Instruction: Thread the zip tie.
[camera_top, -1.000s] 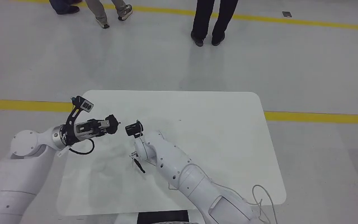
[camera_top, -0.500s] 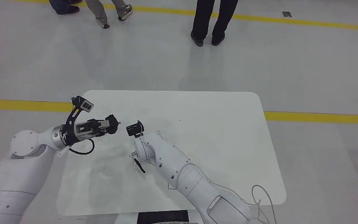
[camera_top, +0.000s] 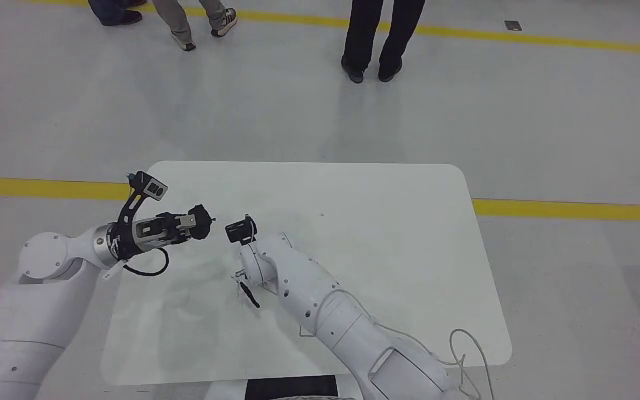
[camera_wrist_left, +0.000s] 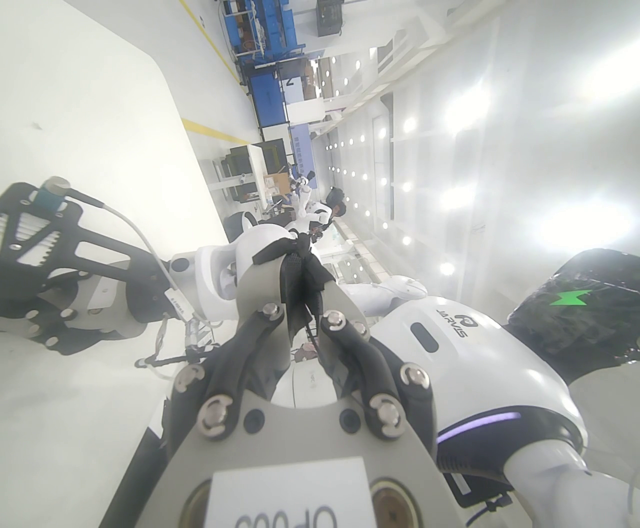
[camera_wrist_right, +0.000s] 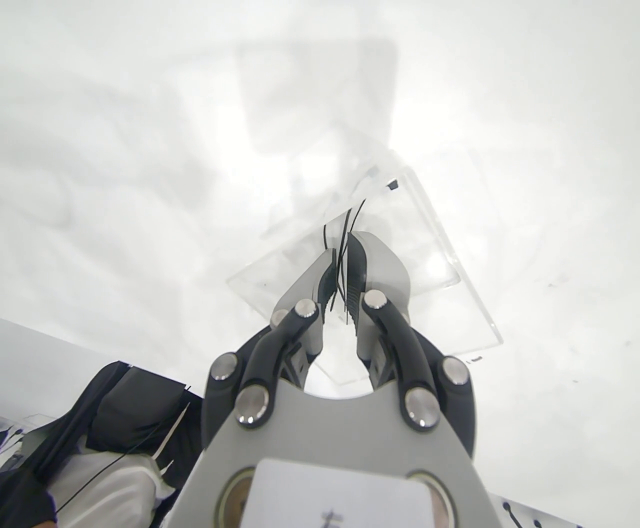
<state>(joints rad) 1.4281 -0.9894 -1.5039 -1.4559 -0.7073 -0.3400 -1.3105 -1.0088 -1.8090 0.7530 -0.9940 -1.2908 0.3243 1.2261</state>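
Note:
Several thin black zip ties (camera_wrist_right: 356, 216) lie in a clear plastic tray (camera_wrist_right: 440, 250) on the white table (camera_top: 400, 230). My right gripper (camera_wrist_right: 342, 255) points down into the tray, with its fingers slightly open around a few of the ties. In the top view the right gripper (camera_top: 247, 294) is at the table's left middle. My left gripper (camera_top: 203, 221) hangs above the table's left side, facing the right arm, a short way from its wrist. The left gripper (camera_wrist_left: 300, 257) is shut. A thin black strand shows between its fingers, and I cannot tell what it is.
The table stretches bare to the right of the arms. Yellow floor lines run behind and beside it. People stand on the floor far beyond the back edge.

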